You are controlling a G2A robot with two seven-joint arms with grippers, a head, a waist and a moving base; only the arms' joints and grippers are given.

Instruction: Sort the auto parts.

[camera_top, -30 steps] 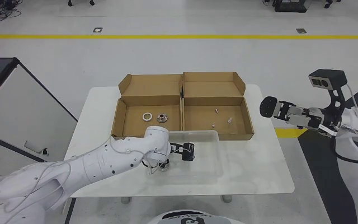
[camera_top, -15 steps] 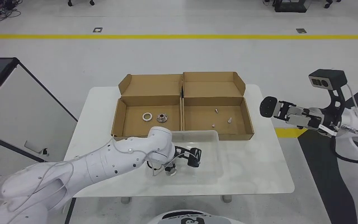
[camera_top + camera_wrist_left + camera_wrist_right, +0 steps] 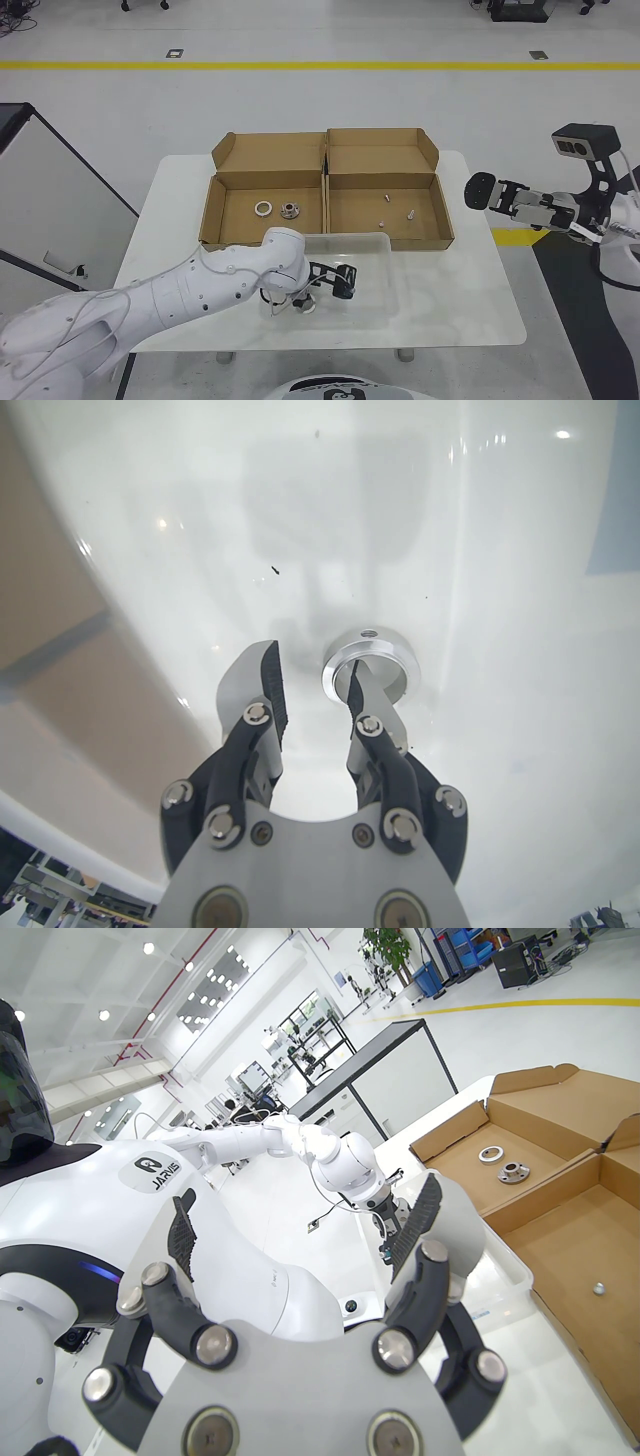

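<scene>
A shiny metal ring [image 3: 371, 660] lies on the floor of the clear plastic tray [image 3: 372, 296]. My left gripper [image 3: 312, 656] is down in the tray and open; one fingertip [image 3: 354, 685] sits inside the ring and the other stands outside it. The left cardboard box [image 3: 235, 215] holds a flat ring [image 3: 263, 208] and a flanged hub [image 3: 291, 210]. In the right box [image 3: 432, 215] lie small bolts [image 3: 409, 212]. My right gripper [image 3: 305, 1198] hangs open with nothing in it, off the table's right edge [image 3: 478, 190].
The two boxes stand side by side at the back of the white table [image 3: 170, 230], lids folded back. The tray lies in front of them near the table's front edge. Bare tabletop lies left and right of the tray.
My left gripper has shifted to the right inside the tray, onto the metal ring. The right arm has stayed where it was.
</scene>
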